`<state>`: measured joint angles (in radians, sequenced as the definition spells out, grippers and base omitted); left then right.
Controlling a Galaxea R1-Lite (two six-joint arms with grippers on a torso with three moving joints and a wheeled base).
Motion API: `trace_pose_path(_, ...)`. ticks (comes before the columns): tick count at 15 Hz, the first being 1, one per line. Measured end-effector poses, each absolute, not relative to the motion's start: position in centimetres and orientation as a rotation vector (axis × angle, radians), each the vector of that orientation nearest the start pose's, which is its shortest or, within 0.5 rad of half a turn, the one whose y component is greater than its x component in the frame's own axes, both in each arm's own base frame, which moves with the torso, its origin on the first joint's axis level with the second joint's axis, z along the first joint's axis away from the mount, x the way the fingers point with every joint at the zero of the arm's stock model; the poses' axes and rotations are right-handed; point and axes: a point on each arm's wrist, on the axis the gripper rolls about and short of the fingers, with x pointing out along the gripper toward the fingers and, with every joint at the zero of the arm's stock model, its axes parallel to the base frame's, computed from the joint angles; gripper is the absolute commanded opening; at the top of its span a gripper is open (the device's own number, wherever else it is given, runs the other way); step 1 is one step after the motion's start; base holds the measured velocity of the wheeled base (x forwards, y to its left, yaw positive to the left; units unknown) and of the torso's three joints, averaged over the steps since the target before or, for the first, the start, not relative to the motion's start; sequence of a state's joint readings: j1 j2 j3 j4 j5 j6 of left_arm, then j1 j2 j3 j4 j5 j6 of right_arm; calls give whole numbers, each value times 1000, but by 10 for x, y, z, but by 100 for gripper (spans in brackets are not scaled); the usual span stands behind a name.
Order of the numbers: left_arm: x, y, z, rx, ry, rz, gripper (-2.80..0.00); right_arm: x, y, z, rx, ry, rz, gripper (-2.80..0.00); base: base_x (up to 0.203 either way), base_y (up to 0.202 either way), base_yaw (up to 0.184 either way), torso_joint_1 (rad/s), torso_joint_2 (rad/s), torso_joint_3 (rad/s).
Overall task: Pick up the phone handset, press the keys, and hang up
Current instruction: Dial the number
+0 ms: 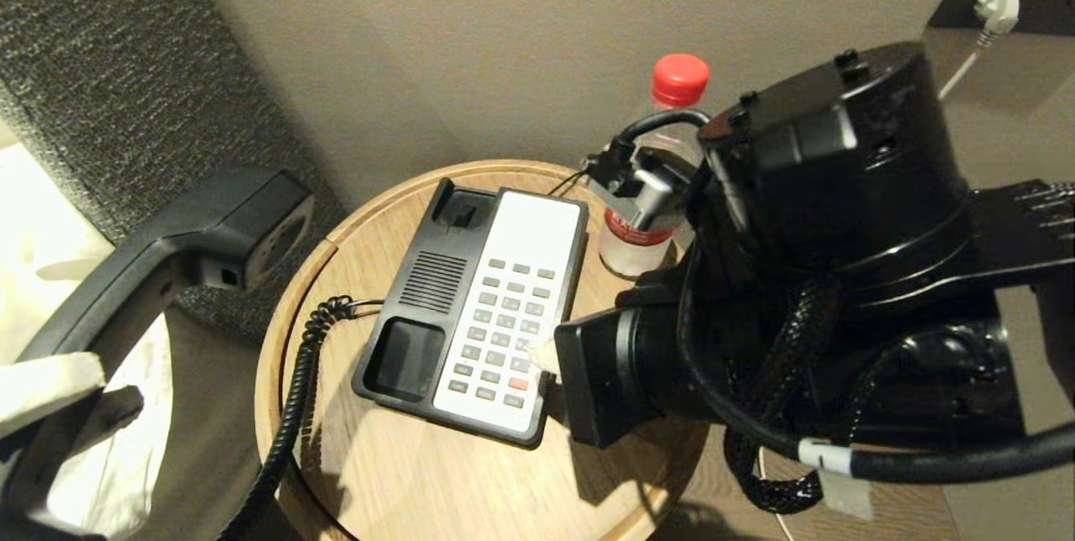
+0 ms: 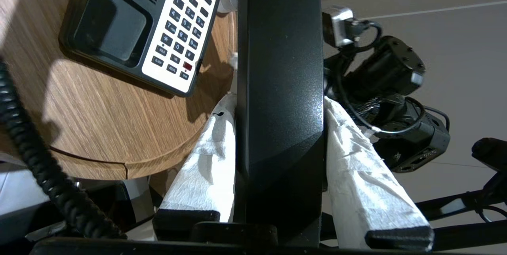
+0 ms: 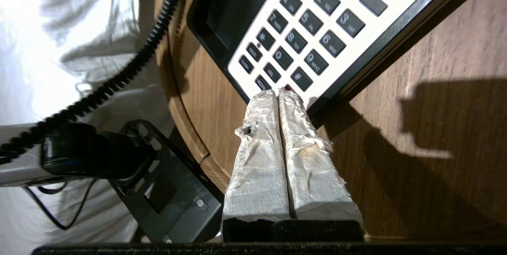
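Round wooden bench (image 1: 403, 474) carries the phone base (image 1: 479, 314) and a bottle (image 1: 663, 163). Left claw (image 2: 279, 128) is clamped on the phone handset (image 2: 281, 69), raised off the bench's left side. Right claw (image 3: 277, 96), fingers together, touches the lower keys (image 3: 301, 45).

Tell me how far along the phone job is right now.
Done: the phone handset is off its cradle, clamped in the left gripper beside the round table. In hand: the right gripper, fingers shut together, has its tips at the bottom row of keys on the phone base. Left: finish pressing, then hang up in the empty cradle.
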<state>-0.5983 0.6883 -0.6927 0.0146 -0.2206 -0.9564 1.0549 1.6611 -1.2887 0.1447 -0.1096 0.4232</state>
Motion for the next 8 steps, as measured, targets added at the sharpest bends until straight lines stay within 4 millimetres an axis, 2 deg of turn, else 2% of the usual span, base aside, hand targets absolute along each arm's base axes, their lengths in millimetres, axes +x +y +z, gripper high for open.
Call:
trace_pose_path(4,36,-31,266,-890,413,-775,-280,141,241,272,122,575,796,-280,0,0,0,0,0,0)
trace_pose_path(8,36,-31,262,-886,424,-769,-280,134,229,270,118,578,794,-280,0,0,0,0,0,0)
